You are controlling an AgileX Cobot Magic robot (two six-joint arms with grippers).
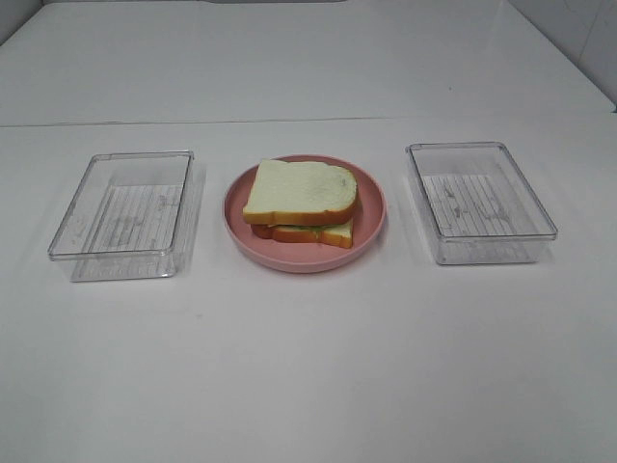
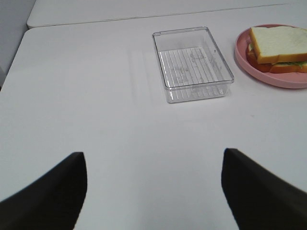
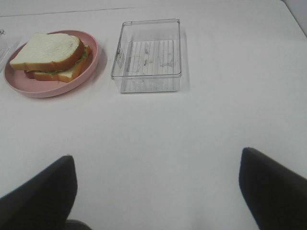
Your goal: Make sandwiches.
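Observation:
A stacked sandwich (image 1: pixel 300 202) of two white bread slices with orange-brown crust and green lettuce between them lies on the round pink plate (image 1: pixel 371 231) at the table's middle. It also shows in the left wrist view (image 2: pixel 278 48) and in the right wrist view (image 3: pixel 50 55). Neither gripper shows in the high view. The left gripper (image 2: pixel 153 189) is open and empty, well short of the left tray. The right gripper (image 3: pixel 156 191) is open and empty, well short of the right tray.
An empty clear plastic tray (image 1: pixel 125 214) stands left of the plate, also in the left wrist view (image 2: pixel 192 64). A second empty clear tray (image 1: pixel 479 202) stands right of it, also in the right wrist view (image 3: pixel 148 55). The table is white.

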